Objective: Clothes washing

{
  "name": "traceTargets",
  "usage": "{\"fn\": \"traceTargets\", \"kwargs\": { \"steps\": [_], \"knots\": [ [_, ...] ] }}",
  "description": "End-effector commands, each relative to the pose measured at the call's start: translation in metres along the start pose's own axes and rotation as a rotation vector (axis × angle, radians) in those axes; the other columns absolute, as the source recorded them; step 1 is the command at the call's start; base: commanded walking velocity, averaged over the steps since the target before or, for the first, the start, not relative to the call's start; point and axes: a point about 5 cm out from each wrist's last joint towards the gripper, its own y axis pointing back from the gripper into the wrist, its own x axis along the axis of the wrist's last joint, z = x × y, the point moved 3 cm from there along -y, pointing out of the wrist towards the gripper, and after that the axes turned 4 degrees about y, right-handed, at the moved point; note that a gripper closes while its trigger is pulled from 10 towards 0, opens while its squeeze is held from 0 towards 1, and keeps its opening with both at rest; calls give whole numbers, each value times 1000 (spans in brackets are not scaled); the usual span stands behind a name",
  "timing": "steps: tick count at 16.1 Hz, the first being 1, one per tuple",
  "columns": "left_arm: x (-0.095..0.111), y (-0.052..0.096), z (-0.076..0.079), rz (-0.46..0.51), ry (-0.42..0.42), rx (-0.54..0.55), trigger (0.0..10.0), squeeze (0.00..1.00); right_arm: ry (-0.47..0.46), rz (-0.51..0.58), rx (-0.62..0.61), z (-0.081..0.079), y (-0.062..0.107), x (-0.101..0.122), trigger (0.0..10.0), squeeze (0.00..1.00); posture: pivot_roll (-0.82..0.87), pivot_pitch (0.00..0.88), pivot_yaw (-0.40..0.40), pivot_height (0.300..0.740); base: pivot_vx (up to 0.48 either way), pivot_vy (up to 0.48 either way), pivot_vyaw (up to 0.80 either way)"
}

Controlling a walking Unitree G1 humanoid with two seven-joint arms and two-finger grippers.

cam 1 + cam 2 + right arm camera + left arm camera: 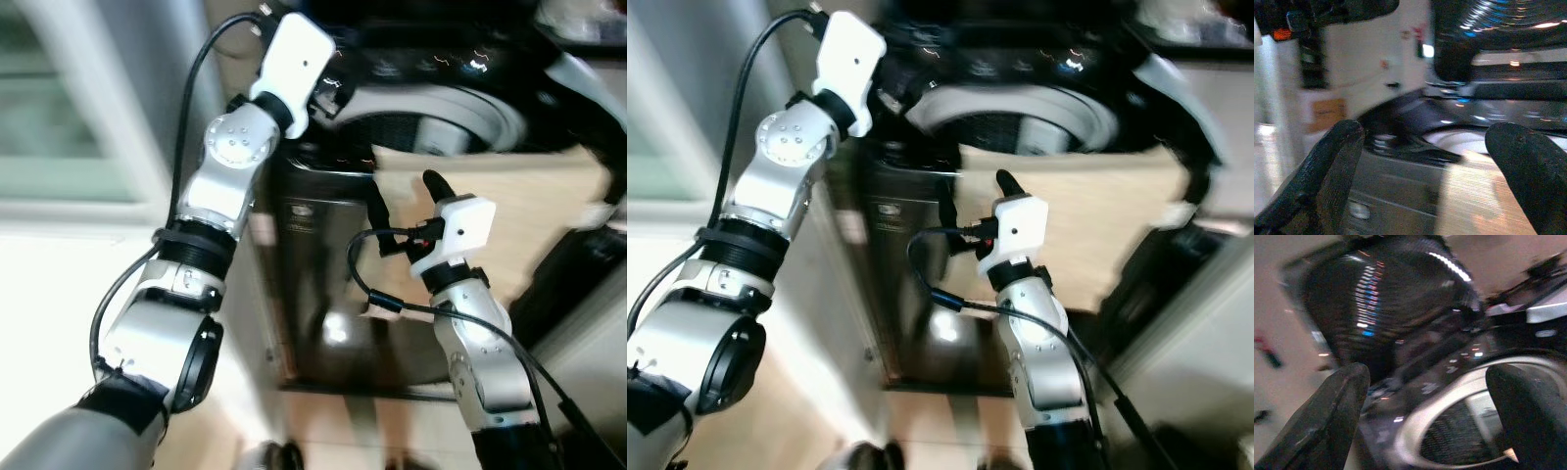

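Dark top-loading washing machine (333,294), silver-rimmed drum (1449,431) beside a tan slab (509,211); left claw (1425,421) spread wide over its rim, right claw (1425,181) wide before it.

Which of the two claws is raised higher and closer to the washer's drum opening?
The left claw, up at the rim of the dark top-loading washing machine. The right claw sits lower, out in front of the machine.
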Motion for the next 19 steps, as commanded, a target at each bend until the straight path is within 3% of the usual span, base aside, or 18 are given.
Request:
{"fn": "traceTargets", "kwargs": {
  "steps": [1, 8, 16, 19],
  "knots": [
    [3, -1, 1, 1, 5, -1, 10000, 0, -7, -1, -8, 1, 3, -1, 10000, 596, -170, 0, 90, 740, 0, 0, 0],
    [1, 0, 4, -8, 13, -6, 10000, 0, -4, -7, -8, 1, 4, -4, 10000, 596, -169, 0, 89, 740, 0, 0, 0],
    [-3, 1, 4, -22, 20, -3, 10000, 0, -3, -24, -2, 0, 4, -7, 10000, 600, -172, 0, 84, 740, -150, 0, 0],
    [-6, 2, 8, -23, 36, -15, 10000, 0, 2, -61, -2, 0, 4, -13, 10000, 600, -176, 0, 85, 740, 0, 0, -702]
  ]
}}
